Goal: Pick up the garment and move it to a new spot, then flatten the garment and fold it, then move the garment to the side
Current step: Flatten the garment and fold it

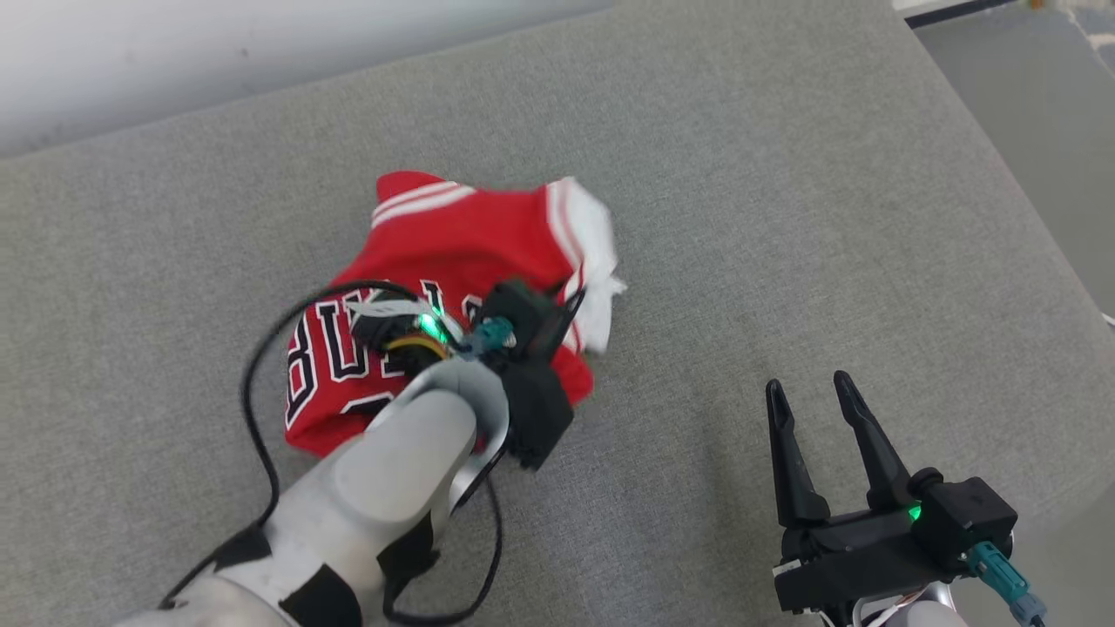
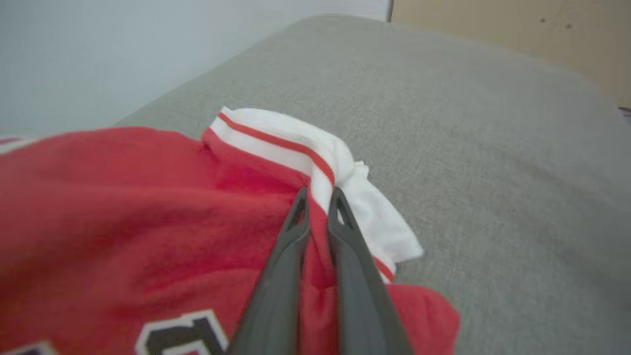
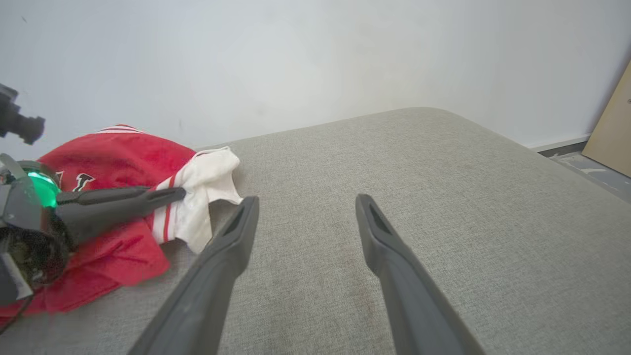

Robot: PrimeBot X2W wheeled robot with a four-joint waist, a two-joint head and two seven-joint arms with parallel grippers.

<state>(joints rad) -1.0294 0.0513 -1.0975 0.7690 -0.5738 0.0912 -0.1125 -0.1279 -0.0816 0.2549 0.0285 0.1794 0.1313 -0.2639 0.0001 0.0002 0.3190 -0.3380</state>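
A red jersey with white striped trim and dark lettering, the garment (image 1: 453, 252), lies crumpled on a grey cushion. My left gripper (image 1: 577, 296) reaches over it from the lower left. In the left wrist view the left gripper (image 2: 319, 193) is shut on a raised fold of the garment (image 2: 123, 197) at its red-and-white striped edge. The right wrist view shows the same left gripper (image 3: 172, 194) pinching the white trim of the garment (image 3: 113, 153). My right gripper (image 1: 808, 383) stands open over bare cushion to the right of the jersey, holding nothing (image 3: 308, 201).
The grey cushion (image 1: 784, 218) spreads wide to the right and front of the jersey. A pale wall (image 1: 174, 52) runs behind it. Floor (image 1: 1028, 70) shows past the cushion's right edge, with a tan board (image 3: 616, 133) leaning there. A black cable (image 1: 253, 392) loops beside my left forearm.
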